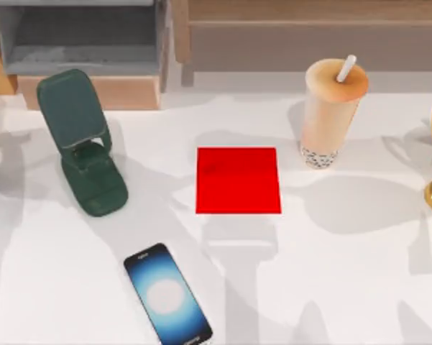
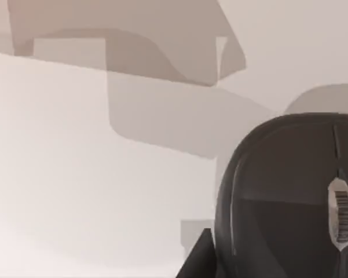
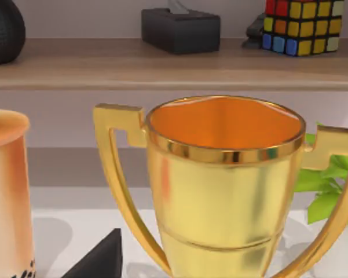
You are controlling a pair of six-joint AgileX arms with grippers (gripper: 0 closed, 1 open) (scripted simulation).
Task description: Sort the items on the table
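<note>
Mouse [image 2: 289, 197] is at the lower right of my left wrist view; drop squarely over it before closing. Can't tell either gripper's finger state.

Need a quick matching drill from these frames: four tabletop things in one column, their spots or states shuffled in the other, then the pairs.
1. black smartphone with glowing screen
2. tall peach bubble tea cup with white straw
3. dark green folding phone stand
4. flat red square mat

A. table's far left
B. table's middle
C. near edge, lying flat
D. upright, right of the mat

Pairs: 1-C, 2-D, 3-A, 4-B
</note>
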